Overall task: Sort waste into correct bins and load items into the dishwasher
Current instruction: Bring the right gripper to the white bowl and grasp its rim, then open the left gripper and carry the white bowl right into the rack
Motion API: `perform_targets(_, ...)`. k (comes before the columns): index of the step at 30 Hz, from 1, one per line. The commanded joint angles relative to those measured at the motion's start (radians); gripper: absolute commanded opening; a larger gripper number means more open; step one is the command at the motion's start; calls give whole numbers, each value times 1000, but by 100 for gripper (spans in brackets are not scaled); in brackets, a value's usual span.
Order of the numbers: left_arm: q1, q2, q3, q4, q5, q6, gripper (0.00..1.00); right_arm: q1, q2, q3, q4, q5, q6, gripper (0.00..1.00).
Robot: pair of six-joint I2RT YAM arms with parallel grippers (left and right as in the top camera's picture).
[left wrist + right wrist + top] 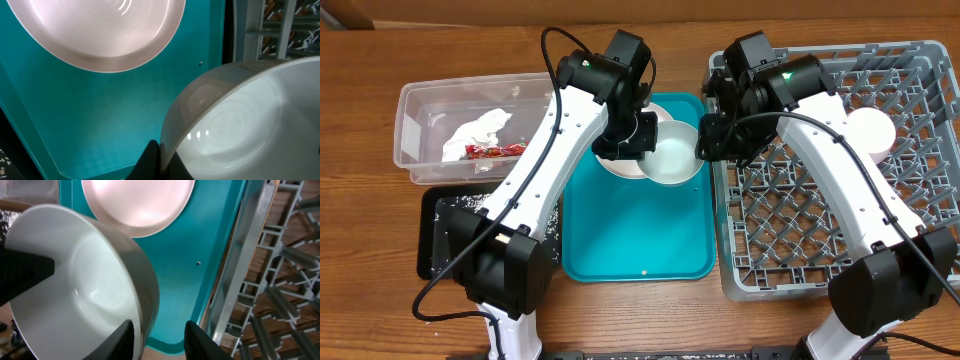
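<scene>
Lower half of teal plastic tray (625,245) is bare, open from above. Upper end crowded: white round plate (616,168), white ceramic bowl (672,160), L arm (555,130) and R arm (835,175) overhead. Grey lattice dish rack (770,230) wall just beside tray's R edge blocks side entry.

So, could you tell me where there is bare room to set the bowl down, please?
Free: the near half of the teal tray, between the black tray and the rack; and the rack's visible cells nearer than the white dish. Crowded: the teal tray's far end, with the plate and the held bowl.
</scene>
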Motion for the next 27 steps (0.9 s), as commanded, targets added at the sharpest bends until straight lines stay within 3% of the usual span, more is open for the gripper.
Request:
perform_targets(1, -7, -5, 13, 0, 12, 23, 4, -2, -10, -2, 6, 10, 0, 31)
perform_targets(5, -8, -5, 13, 1, 13, 22, 4, -2, -10, -2, 6, -15, 2, 27)
perform_targets(9, -8, -5, 13, 1, 13, 22, 4, -2, -10, -2, 0, -24, 4, 13)
perform_targets(18, -8, -5, 13, 2, 20, 22, 4, -2, -10, -2, 7, -23, 4, 6)
perform_targets(20, -8, -5, 13, 2, 20, 19, 14, -2, -10, -2, 11, -20, 4, 4)
perform_targets(24, -7, -5, 13, 2, 21, 19, 54, -5, -10, -2, 29, -20, 4, 4)
perform_targets(27, -7, -5, 13, 5, 30, 20, 59, -6, -10, -2, 37, 5, 4, 4)
